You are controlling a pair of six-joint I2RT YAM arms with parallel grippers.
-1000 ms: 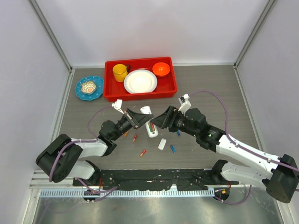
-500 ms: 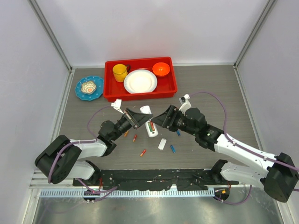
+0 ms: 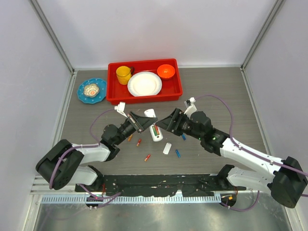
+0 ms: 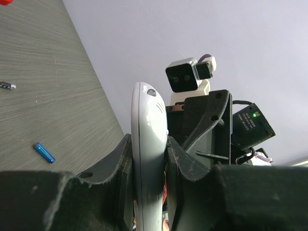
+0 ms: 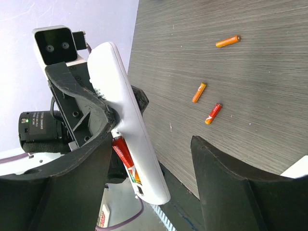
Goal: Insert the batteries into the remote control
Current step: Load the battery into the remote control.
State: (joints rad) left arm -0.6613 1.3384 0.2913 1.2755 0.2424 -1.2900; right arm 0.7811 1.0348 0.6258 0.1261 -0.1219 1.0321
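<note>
Between the fingers of the left gripper [image 3: 143,122], clamped by its front and back faces, we see the remote control [image 4: 148,144]. Its long axis runs out past the fingertips and its open back faces up. One battery [image 5: 126,162] lies in the recess. The right gripper, just beside, is spread wide and empty; we judge it nearer the remote control than the loose batteries [image 3: 177,153] on the table [image 3: 216,96] below it.

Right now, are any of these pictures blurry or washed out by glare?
Top external view: even, soft light, sharp throughout, no glare on the grey wood-grain table. Left wrist view: the dark near fingers are blurred, the slim white plastic remote control crisper. Right wrist view: orange cylindrical batteries sharp, near fingers soft.
</note>
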